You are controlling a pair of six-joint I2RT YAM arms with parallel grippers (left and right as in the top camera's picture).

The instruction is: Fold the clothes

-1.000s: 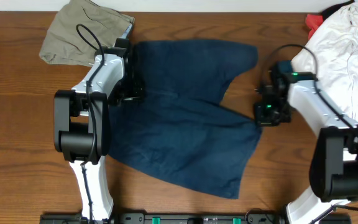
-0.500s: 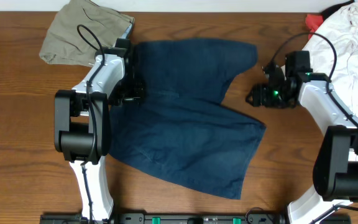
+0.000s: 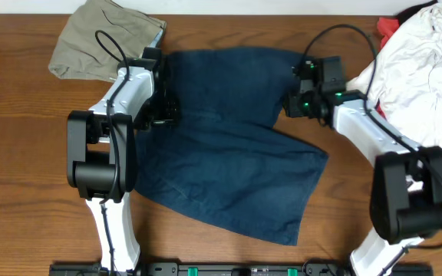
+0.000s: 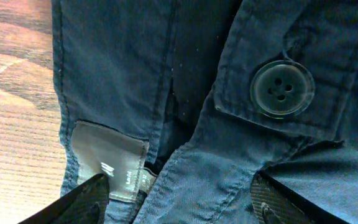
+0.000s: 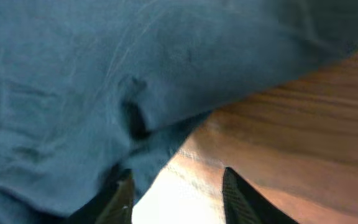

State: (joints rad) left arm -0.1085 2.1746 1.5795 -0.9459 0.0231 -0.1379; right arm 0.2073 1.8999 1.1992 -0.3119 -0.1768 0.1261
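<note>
The dark navy shorts [image 3: 229,146] lie spread flat mid-table, waistband to the left, legs to the right. My left gripper [image 3: 165,115] sits over the waistband. In the left wrist view its fingers [image 4: 185,202] are open wide over the fabric, by a grey label [image 4: 110,162] and a button [image 4: 283,88]. My right gripper [image 3: 291,103] is at the right edge of the far leg. In the right wrist view it [image 5: 179,199] is open, its left finger at the fabric edge [image 5: 154,149], bare wood between the fingers.
A khaki garment [image 3: 106,38] lies crumpled at the back left, close to my left arm. A white garment pile [image 3: 428,57] with something red [image 3: 387,27] behind it fills the back right corner. Bare wood table [image 3: 21,153] shows to the left and right of the shorts.
My right gripper has moved from the right edge of the near leg up and left to the edge of the far leg. The left arm has not moved.
</note>
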